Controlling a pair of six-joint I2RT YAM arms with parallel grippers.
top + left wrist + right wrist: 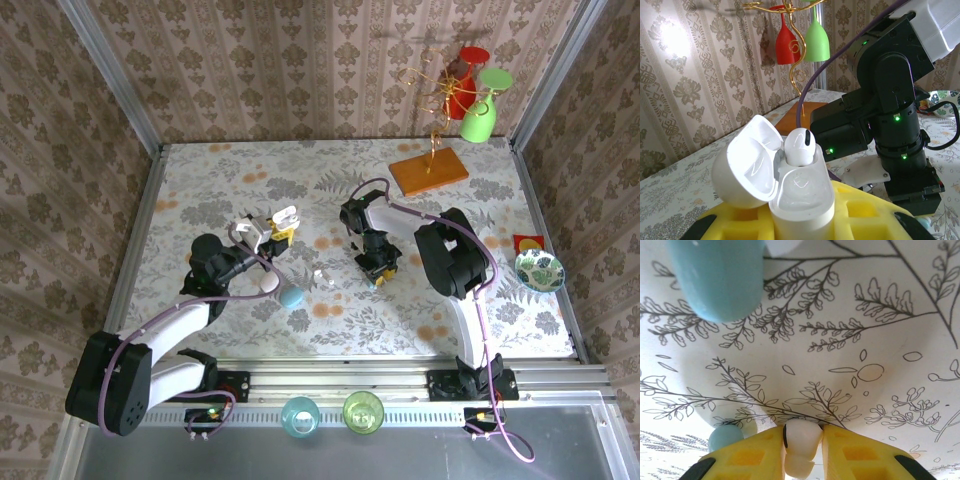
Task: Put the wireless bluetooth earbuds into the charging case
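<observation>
My left gripper (272, 232) is shut on a white charging case (802, 200), held upright between its yellow fingers (860, 210). The case's lid (742, 167) hangs open to the left. One white earbud (799, 146) sits in the far socket, and the near socket is empty. My right gripper (381, 272) hovers low over the table, right of centre, shut on a second white earbud (801, 445). A small teal earbud (725, 437) lies on the table just left of the right fingers (747, 457).
A blue oval case (291, 296) and a white oval case (268, 284) lie between the arms, with a small pale bit (322, 275) beside them. An orange board (428, 171) with a wire glass stand is at the back right. A patterned bowl (540, 271) sits far right.
</observation>
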